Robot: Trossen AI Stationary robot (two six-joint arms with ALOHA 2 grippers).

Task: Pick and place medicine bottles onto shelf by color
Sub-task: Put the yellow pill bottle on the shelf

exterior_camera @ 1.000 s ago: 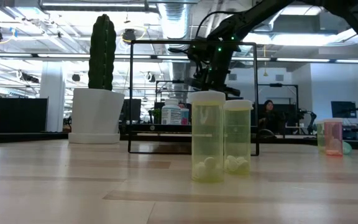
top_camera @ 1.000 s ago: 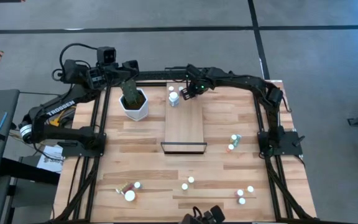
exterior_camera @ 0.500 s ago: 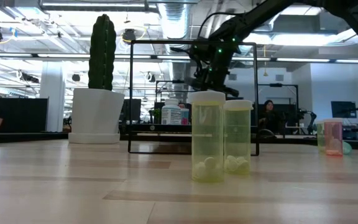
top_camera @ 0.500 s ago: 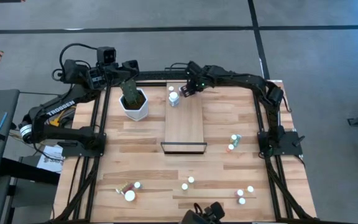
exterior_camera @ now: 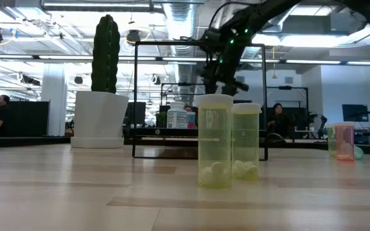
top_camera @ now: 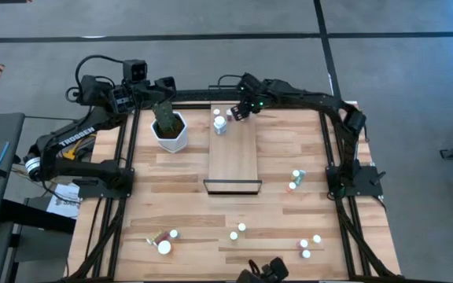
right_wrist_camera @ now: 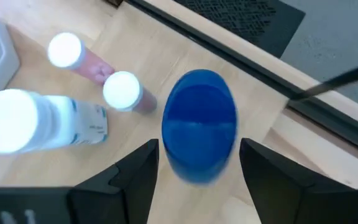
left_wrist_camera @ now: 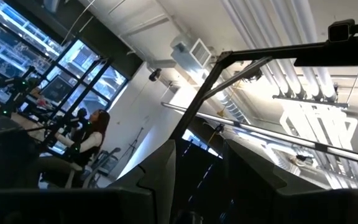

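Shelf (top_camera: 234,157): right hand (top_camera: 237,115) open above blue bottle (right_wrist_camera: 199,124).

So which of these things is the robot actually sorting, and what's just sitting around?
Part of the job:
- blue bottle below the open right gripper
- shelf
- two pale green bottles
- pink bottle
- small bottles scattered over the table

Just lying about:
- potted cactus
- left gripper, waiting behind the cactus
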